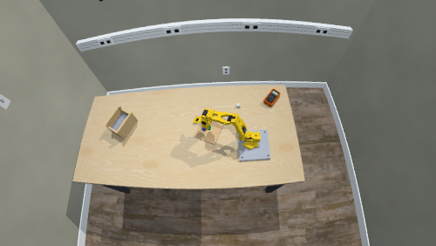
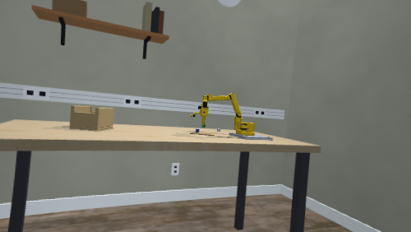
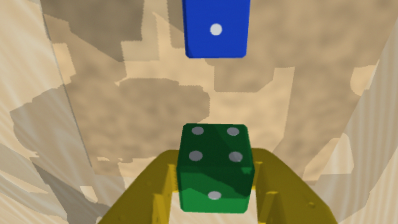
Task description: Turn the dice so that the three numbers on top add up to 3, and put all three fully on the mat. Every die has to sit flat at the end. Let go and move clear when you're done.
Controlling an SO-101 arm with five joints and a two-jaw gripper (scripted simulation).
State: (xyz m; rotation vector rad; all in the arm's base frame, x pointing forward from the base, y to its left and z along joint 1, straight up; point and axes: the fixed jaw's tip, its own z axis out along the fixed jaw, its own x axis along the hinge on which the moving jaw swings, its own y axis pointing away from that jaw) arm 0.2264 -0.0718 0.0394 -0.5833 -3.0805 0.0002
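My gripper is shut on a green die and holds it above the tan mat. In the wrist view the green die shows a four-pip face and, below it, a one-pip face. A blue die lies flat on the mat ahead of the gripper with one pip on top. From the side, the green die hangs clear of the table, with the blue die below and to its left. A small white die sits on the bare table behind the arm, off the mat.
An orange multimeter lies at the table's back right. An open wooden box stands at the left. The arm's grey base plate is to the right of the mat.
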